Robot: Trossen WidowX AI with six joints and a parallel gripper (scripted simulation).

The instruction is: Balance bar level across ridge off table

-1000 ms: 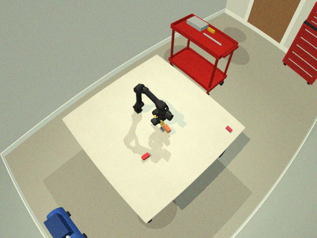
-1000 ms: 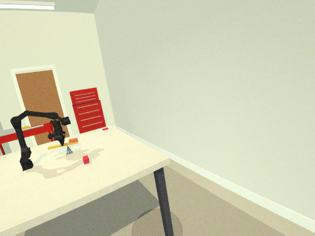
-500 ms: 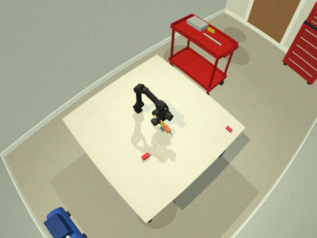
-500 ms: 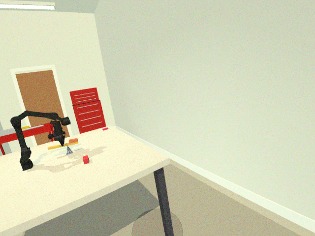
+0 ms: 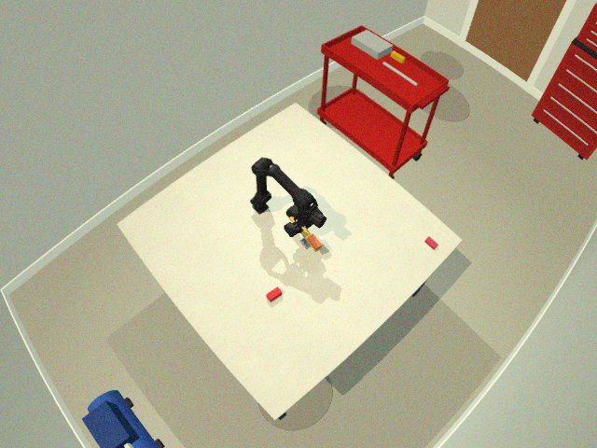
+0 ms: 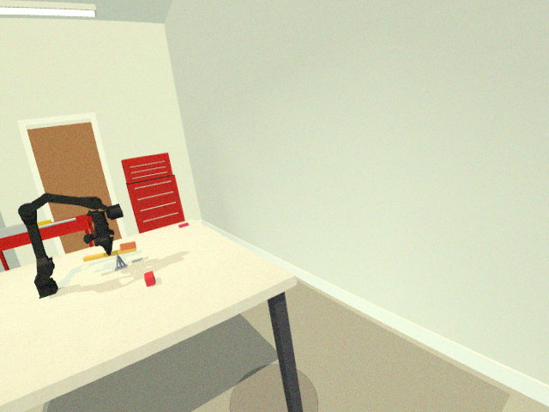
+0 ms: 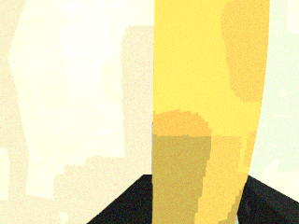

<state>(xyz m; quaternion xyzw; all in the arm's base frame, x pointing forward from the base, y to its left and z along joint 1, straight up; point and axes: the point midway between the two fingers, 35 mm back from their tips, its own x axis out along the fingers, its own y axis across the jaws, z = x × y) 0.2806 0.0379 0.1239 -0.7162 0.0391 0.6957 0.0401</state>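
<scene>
Gripper [image 5: 303, 230] [image 6: 109, 254] [image 7: 194, 185] pinching yellow bar [image 5: 305, 232] [image 6: 93, 257] [image 7: 196, 61] nr mid-length, orange block [image 5: 314, 242] [image 6: 128, 245] on bar's far end. Grey ridge [image 5: 304, 243] [image 6: 120, 263] below, slightly toward block end; contact w/ bar unconfirmed. Bar's long axis runs out from arm side, apparently crosswise to ridge. Rec: verify balance pt over crest, lower, release.

Yellow bar [image 5: 305, 232] [image 6: 93, 257] [image 7: 201, 70] aloft (seemingly above ridge [image 5: 305, 243] [image 6: 120, 263]).

The yellow bar [image 7: 210, 70] stands between the two black fingers, and they are closed on it. From there the bar goes up to the top edge of the picture. Darker patches lie on it, and a pale table [image 7: 70, 93] is seen beyond the fingers.
</scene>
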